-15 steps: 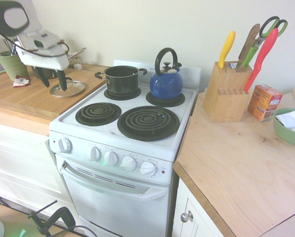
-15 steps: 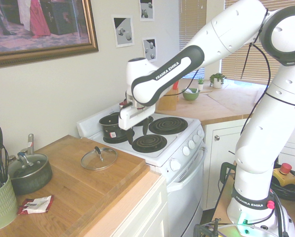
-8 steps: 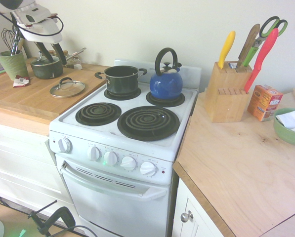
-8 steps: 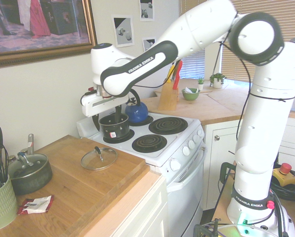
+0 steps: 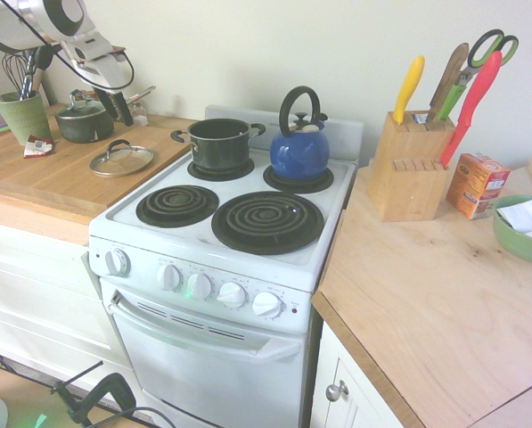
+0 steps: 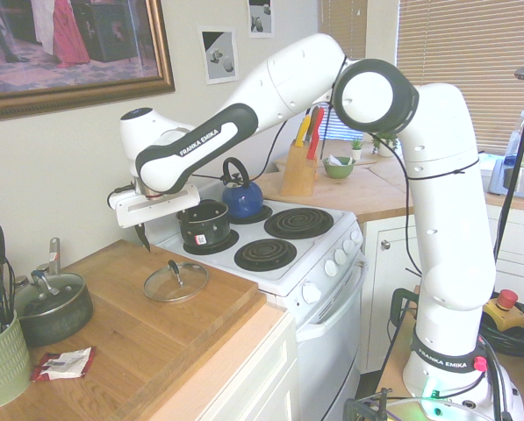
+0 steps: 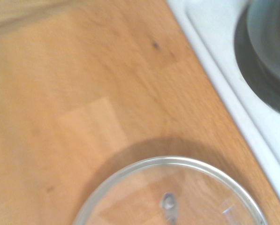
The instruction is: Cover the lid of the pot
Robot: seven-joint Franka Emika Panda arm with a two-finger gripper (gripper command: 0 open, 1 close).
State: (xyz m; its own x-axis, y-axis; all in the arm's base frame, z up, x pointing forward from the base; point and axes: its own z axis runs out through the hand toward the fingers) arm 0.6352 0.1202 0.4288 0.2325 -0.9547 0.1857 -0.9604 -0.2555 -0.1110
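The glass lid [image 5: 121, 159] with its black arched handle lies flat on the wooden counter left of the stove, also seen as the lid [image 6: 175, 281]. The dark pot [image 5: 219, 143] stands uncovered on the stove's back left burner, beside the blue kettle. My gripper [image 5: 119, 107] hangs open and empty above the counter, between lid and pot and toward the wall; the second exterior view shows the gripper [image 6: 147, 235] higher than the lid. In the wrist view the lid [image 7: 144, 197] is only partly in frame, and the pot [image 7: 271, 28] is blurred at a corner.
A blue kettle [image 5: 299, 147] sits on the back right burner. A smaller dark pot [image 5: 83, 121] and a green utensil cup [image 5: 21, 116] stand at the counter's back left. A knife block [image 5: 408, 165], an orange box and a green bowl are on the right counter.
The arm has swung from above the stove, past the pot, to the counter behind the lid. The gripper stays open and empty. Lid and pot have not moved.
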